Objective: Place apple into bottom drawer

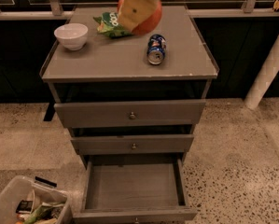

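The apple [152, 20], round and reddish-orange, is held above the back of the grey cabinet top [111, 62]. My gripper [138, 12] comes in from the top edge of the camera view and is shut on the apple. One tan finger [133, 9] covers the apple's front left side. The bottom drawer [132, 186], the lowest and deepest of three, is pulled out and shows a bare grey tray. It lies well below and nearer than the gripper.
A white bowl [71, 35] stands at the cabinet top's left. A green snack bag [108, 24] lies beside the apple. A blue soda can [156, 49] lies on its side. Two upper drawers [129, 114] are shut. A bin of clutter [29, 206] sits on the floor, lower left.
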`<state>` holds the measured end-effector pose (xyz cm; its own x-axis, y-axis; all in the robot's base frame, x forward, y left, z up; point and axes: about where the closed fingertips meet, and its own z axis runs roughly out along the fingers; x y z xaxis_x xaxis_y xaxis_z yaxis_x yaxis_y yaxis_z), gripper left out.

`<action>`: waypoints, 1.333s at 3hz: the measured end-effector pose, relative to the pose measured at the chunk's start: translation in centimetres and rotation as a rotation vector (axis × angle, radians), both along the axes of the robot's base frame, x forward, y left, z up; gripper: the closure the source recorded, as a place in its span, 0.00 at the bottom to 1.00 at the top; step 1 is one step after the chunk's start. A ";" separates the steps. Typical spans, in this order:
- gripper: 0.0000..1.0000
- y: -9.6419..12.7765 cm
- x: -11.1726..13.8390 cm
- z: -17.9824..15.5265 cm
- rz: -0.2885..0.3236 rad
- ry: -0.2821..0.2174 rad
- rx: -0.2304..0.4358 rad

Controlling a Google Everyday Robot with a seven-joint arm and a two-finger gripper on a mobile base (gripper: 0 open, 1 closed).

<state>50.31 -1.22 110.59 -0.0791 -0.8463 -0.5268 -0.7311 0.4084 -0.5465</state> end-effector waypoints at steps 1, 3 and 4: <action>1.00 -0.4 -0.3 3.6 -0.010 -0.060 -0.021; 1.00 -1.7 0.7 5.3 0.022 -0.074 0.001; 1.00 -6.0 5.8 4.5 0.016 -0.029 -0.021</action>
